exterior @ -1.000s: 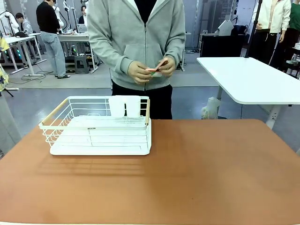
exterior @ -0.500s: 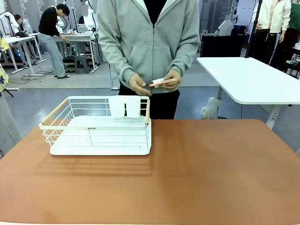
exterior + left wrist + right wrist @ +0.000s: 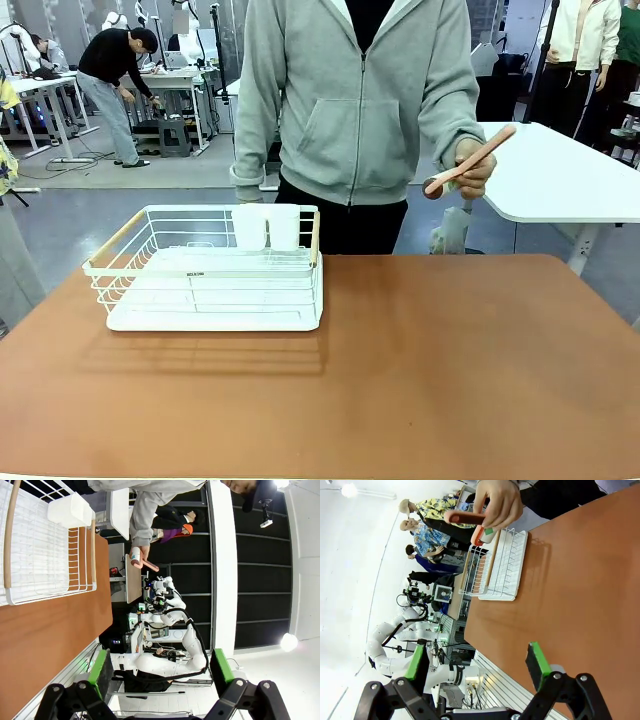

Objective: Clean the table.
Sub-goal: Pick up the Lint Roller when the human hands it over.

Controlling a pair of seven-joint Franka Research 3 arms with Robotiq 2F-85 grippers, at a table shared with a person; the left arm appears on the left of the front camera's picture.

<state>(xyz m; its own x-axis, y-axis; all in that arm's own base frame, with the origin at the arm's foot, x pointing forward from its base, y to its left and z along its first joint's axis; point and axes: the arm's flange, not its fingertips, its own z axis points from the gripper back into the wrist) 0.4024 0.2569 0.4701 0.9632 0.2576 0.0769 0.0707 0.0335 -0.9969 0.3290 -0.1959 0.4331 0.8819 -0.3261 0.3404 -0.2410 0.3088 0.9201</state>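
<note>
Front: table carries a white wire rack; person's hand holds a pink utensil above the far edge.
L wrist: left gripper wide open, empty; table & rack ahead, up-left of fingers, well apart.
R wrist: right gripper wide open, empty; table just beyond fingers, rack farther on.
Prob. early: rack not yet cleared, neither gripper near anything.

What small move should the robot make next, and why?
Probably hold both arms back, left gripper and right gripper open: the pink tool is in the person's hand, in the air, not set down on the table yet.
</note>
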